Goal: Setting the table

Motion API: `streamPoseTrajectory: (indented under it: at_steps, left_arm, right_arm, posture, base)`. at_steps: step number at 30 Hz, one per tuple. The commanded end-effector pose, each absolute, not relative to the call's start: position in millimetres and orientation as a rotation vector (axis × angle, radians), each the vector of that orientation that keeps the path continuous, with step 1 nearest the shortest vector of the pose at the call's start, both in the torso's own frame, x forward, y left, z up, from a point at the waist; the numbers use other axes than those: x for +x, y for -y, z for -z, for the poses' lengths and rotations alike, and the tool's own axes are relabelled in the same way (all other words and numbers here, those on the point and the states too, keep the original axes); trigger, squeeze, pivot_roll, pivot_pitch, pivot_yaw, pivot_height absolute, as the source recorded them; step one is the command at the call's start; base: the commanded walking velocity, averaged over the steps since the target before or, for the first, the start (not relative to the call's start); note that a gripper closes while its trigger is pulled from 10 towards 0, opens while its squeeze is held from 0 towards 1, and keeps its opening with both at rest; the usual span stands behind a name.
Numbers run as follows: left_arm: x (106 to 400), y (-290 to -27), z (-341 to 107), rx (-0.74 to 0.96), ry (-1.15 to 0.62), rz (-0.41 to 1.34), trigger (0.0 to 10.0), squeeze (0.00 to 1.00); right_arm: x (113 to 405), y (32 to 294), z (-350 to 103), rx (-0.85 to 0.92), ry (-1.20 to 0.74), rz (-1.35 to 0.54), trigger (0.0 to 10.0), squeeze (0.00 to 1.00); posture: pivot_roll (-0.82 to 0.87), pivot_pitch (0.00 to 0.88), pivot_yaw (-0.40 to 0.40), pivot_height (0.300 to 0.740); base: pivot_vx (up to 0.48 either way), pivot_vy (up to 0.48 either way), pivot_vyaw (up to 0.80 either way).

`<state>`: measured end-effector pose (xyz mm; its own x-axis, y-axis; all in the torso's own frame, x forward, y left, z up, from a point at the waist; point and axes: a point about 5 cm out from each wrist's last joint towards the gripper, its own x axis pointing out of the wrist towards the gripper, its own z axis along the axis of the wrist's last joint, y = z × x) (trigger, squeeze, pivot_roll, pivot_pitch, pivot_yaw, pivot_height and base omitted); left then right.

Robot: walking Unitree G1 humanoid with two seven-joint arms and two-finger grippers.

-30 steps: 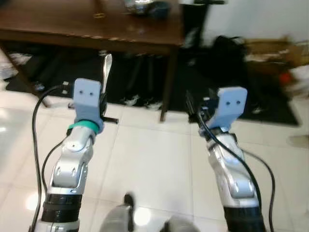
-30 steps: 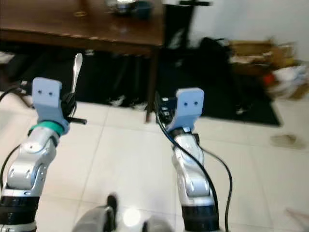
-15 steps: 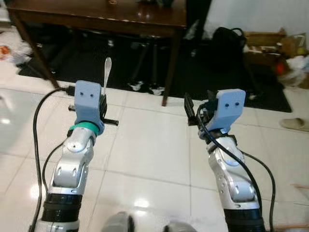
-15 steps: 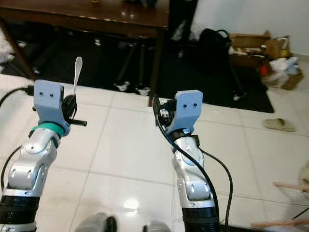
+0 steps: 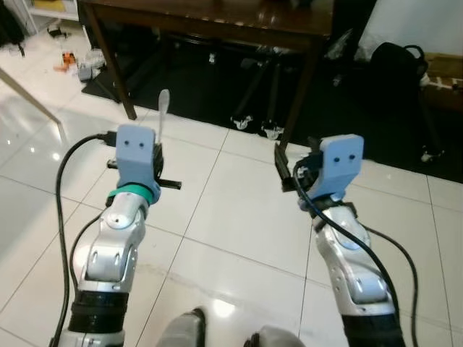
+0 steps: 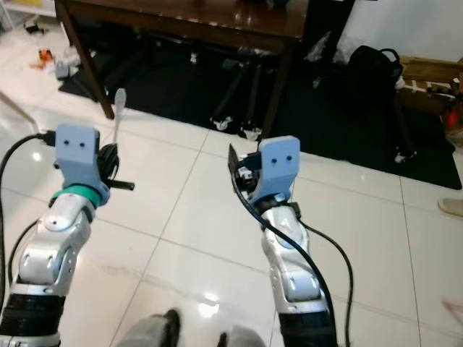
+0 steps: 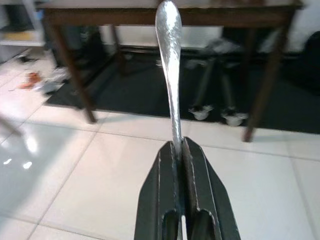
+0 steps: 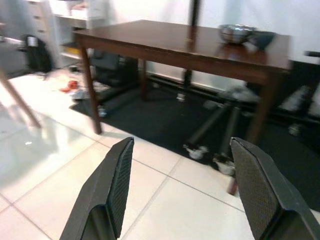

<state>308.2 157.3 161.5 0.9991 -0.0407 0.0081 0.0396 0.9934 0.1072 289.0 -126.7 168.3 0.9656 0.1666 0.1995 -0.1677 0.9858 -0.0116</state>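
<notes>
My left gripper (image 7: 178,147) is shut on the handle of a silver spoon (image 7: 169,60), which sticks up past the fingertips with its handle end uppermost. The left arm is raised over white floor tiles, short of the dark wooden table (image 5: 239,23). To its right, at about the same height, my right gripper (image 8: 180,165) is open, with nothing between its fingers (image 8: 260,190). On the far end of the tabletop, in the right wrist view, stand a silver bowl (image 8: 236,33) and a dark bowl (image 8: 262,38).
Under the table (image 8: 180,47) lies a black mat (image 6: 217,94) with wheeled chair legs (image 5: 262,126) on it. A black bag (image 6: 372,69) stands at the right by a cardboard box (image 6: 427,72). Clutter (image 5: 72,61) lies on the floor left of the table leg (image 5: 108,69). White shelves (image 8: 75,30) stand at the wall.
The camera has turned to the left, so the table and mat have slid rightward in view and its left leg now shows. Both grippers keep their pose, the spoon still held.
</notes>
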Motion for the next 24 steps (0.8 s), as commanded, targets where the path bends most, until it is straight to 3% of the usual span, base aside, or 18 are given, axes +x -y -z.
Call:
streamPoseTrajectory:
  at_steps: [1,18,24]
  left_arm:
    - [307.4,-158.2,-156.3,0.113,-0.016,0.026,10.0,0.00]
    - [310.0,-162.8,-157.9,0.118,-0.011,-0.048,10.0,0.00]
    - [315.6,-172.0,-158.7,0.140,-0.011,-0.141,10.0,0.00]
  right_arm:
    - [286.5,126.9,-163.6,0.006,0.184,-0.176,10.0,0.00]
    - [286.8,126.1,-165.9,0.035,0.193,-0.182,10.0,0.00]
    - [288.2,126.9,-170.7,0.078,0.209,-0.166,10.0,0.00]
  posture:
    - [-0.04,0.006,0.031,0.740]
    - [-0.03,0.009,0.029,0.740]
    - [-0.03,0.009,0.028,0.740]
  base:
    - [0.000,0.000,0.79]
    - [0.000,0.000,0.79]
    - [0.446,0.000,0.34]
